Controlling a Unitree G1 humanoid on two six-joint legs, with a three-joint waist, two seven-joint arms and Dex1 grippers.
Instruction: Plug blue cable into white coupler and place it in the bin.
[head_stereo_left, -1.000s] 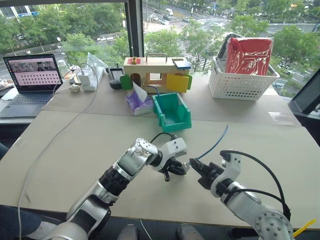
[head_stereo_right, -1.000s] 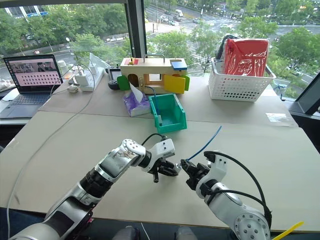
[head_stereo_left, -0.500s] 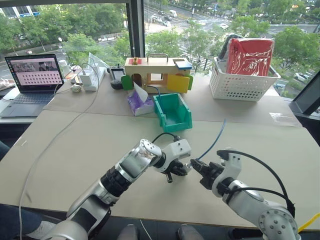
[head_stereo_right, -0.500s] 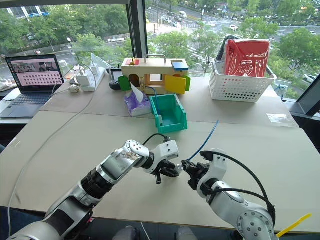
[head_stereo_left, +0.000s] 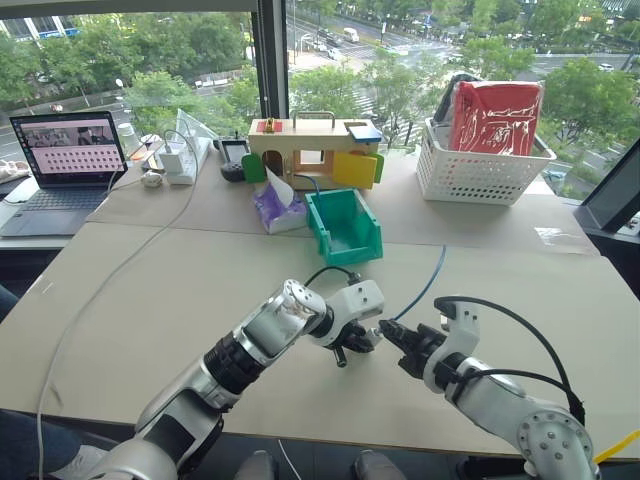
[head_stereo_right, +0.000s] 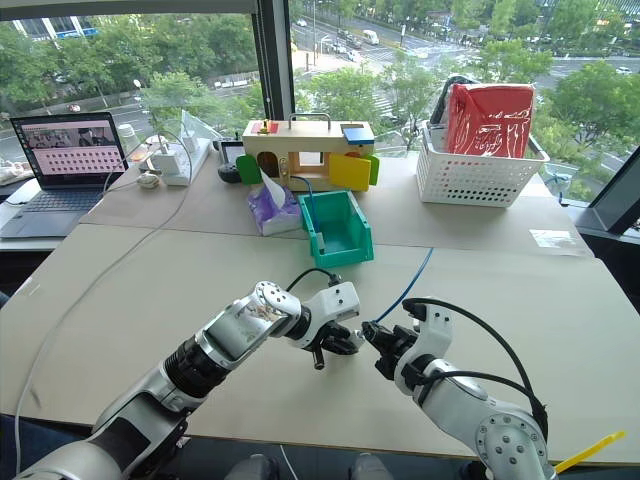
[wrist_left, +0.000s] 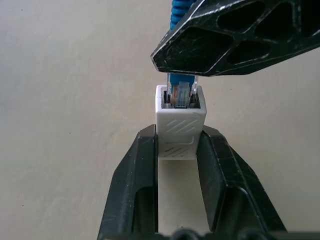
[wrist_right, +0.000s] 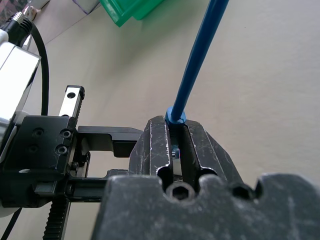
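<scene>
My two grippers have barely shifted above the desk's near edge. The blue cable (head_stereo_left: 432, 278) trailing from my right gripper (head_stereo_left: 392, 332) now stands steeper, its free end swung nearer the bin (head_stereo_left: 345, 224).

blue cable (wrist_left: 180, 92) plug seated in white coupler (wrist_left: 179, 131), teal bin (head_stereo_left: 345, 225) beyond

My left gripper (head_stereo_left: 362, 340) and right gripper (head_stereo_left: 392, 333) meet at the table's (head_stereo_left: 150, 290) near middle; the teal-green plastic bin (head_stereo_left: 345, 224) sits behind them, a white lattice basket (head_stereo_left: 480, 170) farther right.
</scene>
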